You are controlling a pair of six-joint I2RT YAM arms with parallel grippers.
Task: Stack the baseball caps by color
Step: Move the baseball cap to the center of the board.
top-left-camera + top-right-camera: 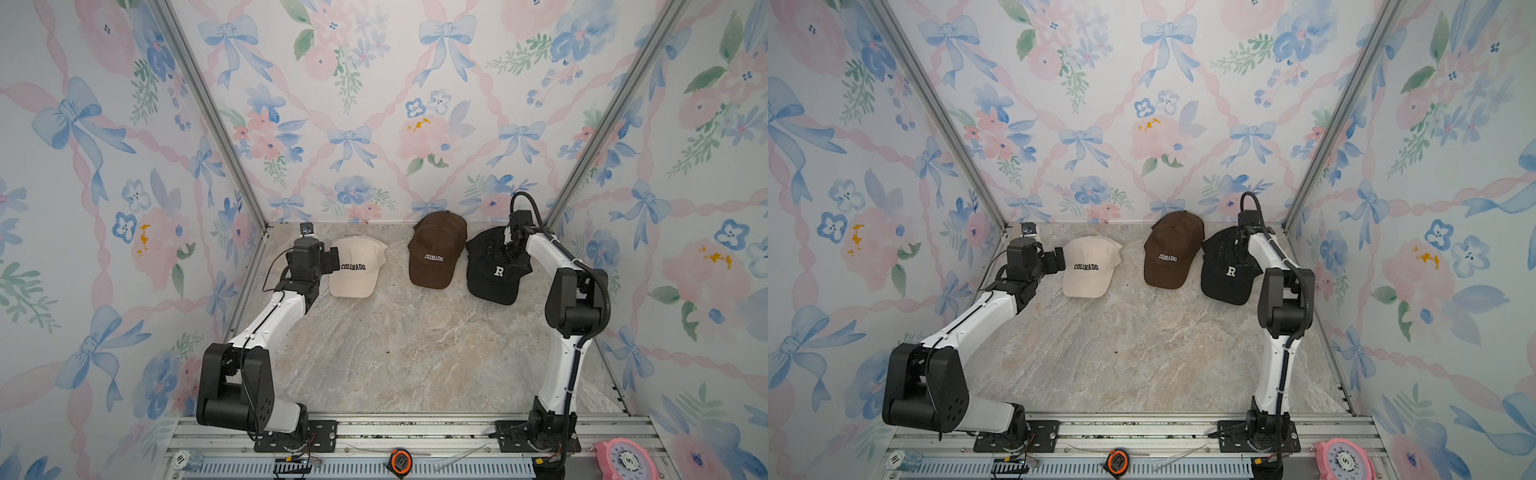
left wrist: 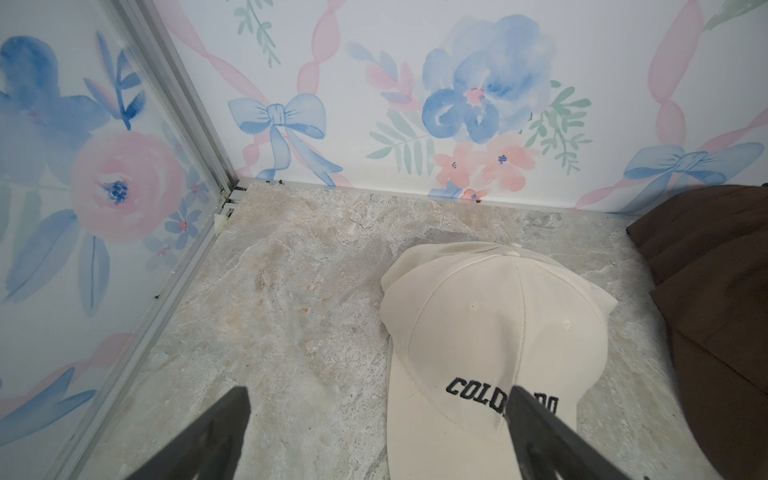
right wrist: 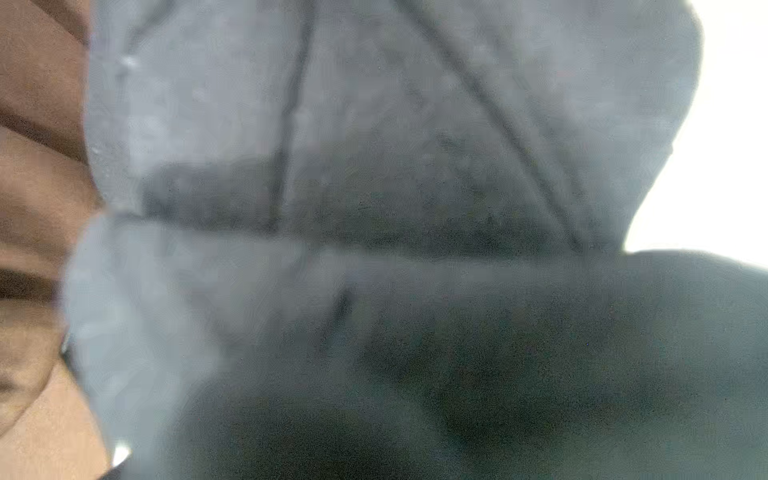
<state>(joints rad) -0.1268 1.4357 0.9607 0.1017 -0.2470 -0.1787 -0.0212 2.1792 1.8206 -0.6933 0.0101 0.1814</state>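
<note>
The baseball caps lie in three piles along the back of the marble table. A cream pile (image 1: 357, 266) (image 1: 1090, 266) sits left, a dark brown pile (image 1: 436, 253) (image 1: 1173, 253) in the middle, and a black pile (image 1: 494, 274) (image 1: 1227, 272) with a white "R" right. My left gripper (image 1: 332, 259) (image 2: 380, 419) is open beside the cream cap (image 2: 490, 332), one finger over its lettering. My right gripper (image 1: 512, 245) (image 1: 1239, 245) rests down on the black crown, jaws wide. Blurred black fabric (image 3: 374, 166) fills the right wrist view and hides the fingers.
Flowered walls close in at the back and both sides, near the piles. The marble table (image 1: 415, 353) stretches toward me in front of the caps. On the front rail lie a tape measure (image 1: 401, 460), a pink dial (image 1: 625, 461) and a chip roll (image 1: 185, 459).
</note>
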